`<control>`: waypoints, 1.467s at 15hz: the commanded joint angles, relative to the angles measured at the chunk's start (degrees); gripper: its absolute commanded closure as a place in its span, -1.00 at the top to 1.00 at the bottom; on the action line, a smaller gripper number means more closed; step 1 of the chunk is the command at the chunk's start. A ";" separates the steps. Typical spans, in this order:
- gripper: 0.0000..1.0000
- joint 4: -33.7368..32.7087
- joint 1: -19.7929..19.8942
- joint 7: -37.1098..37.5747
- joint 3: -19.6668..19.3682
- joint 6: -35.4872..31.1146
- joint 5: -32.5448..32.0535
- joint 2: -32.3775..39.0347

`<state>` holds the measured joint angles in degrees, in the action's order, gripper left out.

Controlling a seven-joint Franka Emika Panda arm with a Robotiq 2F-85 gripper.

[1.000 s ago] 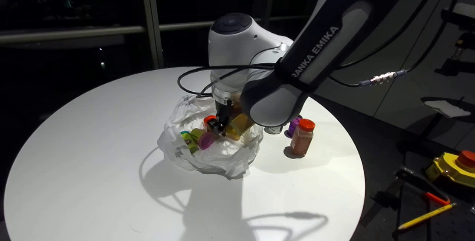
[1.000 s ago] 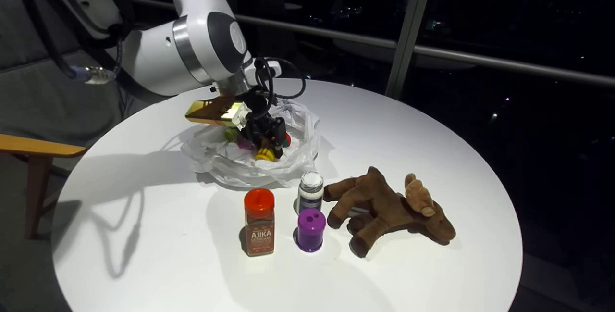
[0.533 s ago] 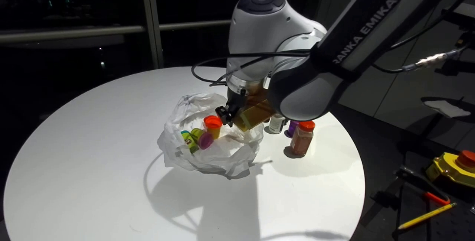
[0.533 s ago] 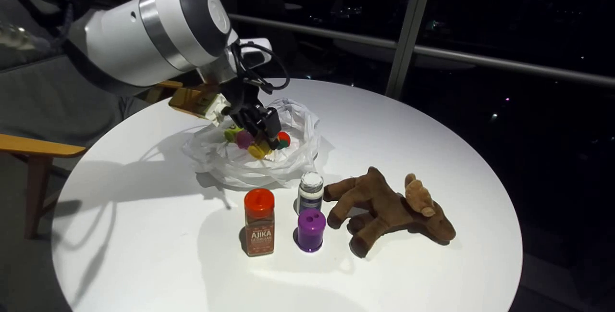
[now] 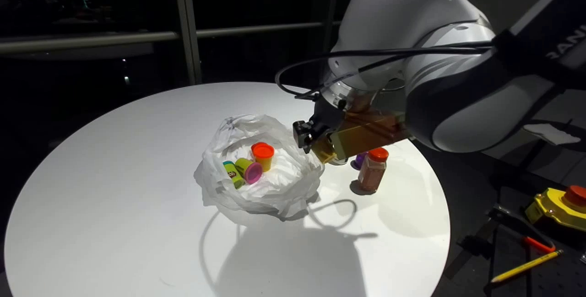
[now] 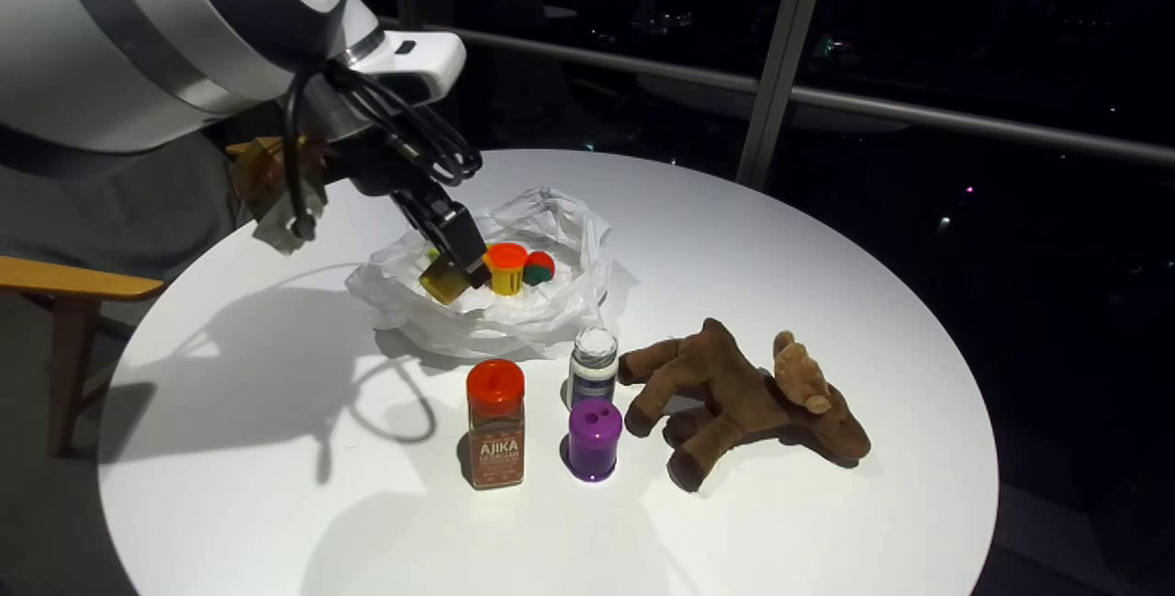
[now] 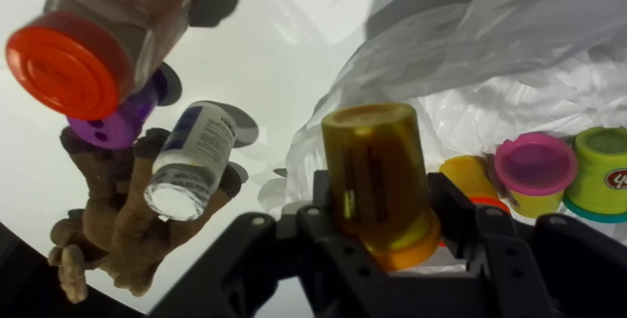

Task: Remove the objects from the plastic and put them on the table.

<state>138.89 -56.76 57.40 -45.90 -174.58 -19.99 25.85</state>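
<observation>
the yellow tub (image 7: 371,161) hangs tilted over the rim of the plastic bag (image 6: 473,330), both jaws of the gripper (image 7: 379,190) clamped on its sides, its long axis across their closing line; release probably lies toward the white bottle (image 7: 197,154) on the table (image 7: 274,58); only the wrist view shows both contacts

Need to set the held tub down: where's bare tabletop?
Bare tabletop stretches, in an exterior view, from the plastic bag to its left edge; another patch, in an exterior view, lies between bag, plush moose and far edge. Crowded: by the moose's legs, where white bottle and purple cylinder stand, spice jar nearby.
</observation>
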 commanded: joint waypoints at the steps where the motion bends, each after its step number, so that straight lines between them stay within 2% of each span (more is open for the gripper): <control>1: -0.47 3.79 -2.61 2.73 -0.99 0.49 0.92 -0.68; 2: -0.47 4.50 -2.34 -0.57 0.47 0.87 4.88 -0.35; 6: -0.47 3.68 0.35 -1.08 7.87 4.35 10.90 2.87; 8: -0.47 2.18 0.64 0.20 9.46 5.91 12.45 5.39; 16: -0.44 -4.98 -2.36 5.71 3.80 8.01 13.97 15.88; 17: 0.53 -5.44 -2.32 5.81 3.43 8.62 14.10 15.97; 18: 0.55 -5.64 -2.32 5.43 2.95 9.39 13.94 15.20; 21: 0.99 -5.37 -2.39 3.69 1.58 11.75 12.81 10.41; 22: 1.00 -5.37 -2.53 3.15 0.82 12.58 12.38 8.30</control>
<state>133.49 -57.96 62.11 -42.76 -165.40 -7.31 39.85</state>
